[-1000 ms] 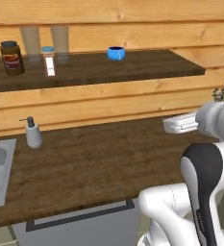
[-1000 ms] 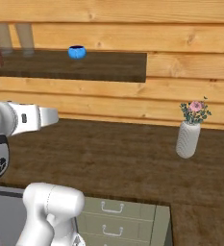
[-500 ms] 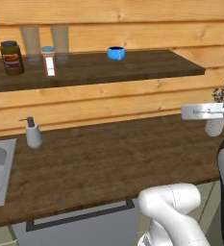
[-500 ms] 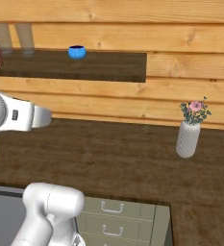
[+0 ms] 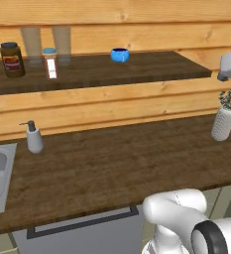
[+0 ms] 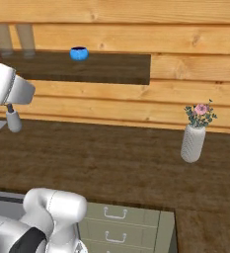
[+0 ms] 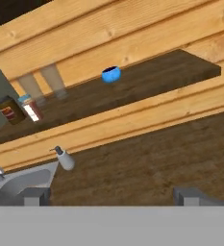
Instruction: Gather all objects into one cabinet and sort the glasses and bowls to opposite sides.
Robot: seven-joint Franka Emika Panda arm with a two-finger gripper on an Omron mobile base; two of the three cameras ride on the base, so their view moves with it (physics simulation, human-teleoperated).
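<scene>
Swung rightward since a second ago, wide-open pincer [image 7: 111, 196] gripping nothing. Ahead and above on dark wooden shelf [image 5: 151, 67]: small shiny bright blue bowl [image 7: 111, 74], alone. Further left: two translucent tumblers [image 7: 53, 80], white blue-capped bottle [image 7: 30, 108], dark jar [image 7: 8, 109]. Below left: grey soap dispenser [image 7: 64, 158], steel sink [image 7: 17, 184]. White flower vase [image 5: 222, 123] on counter.

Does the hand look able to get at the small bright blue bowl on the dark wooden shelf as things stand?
Probably yes. The small bright blue bowl stands alone on the dark wooden shelf, nothing beside or before it, and the hand is open, facing it from well back.
</scene>
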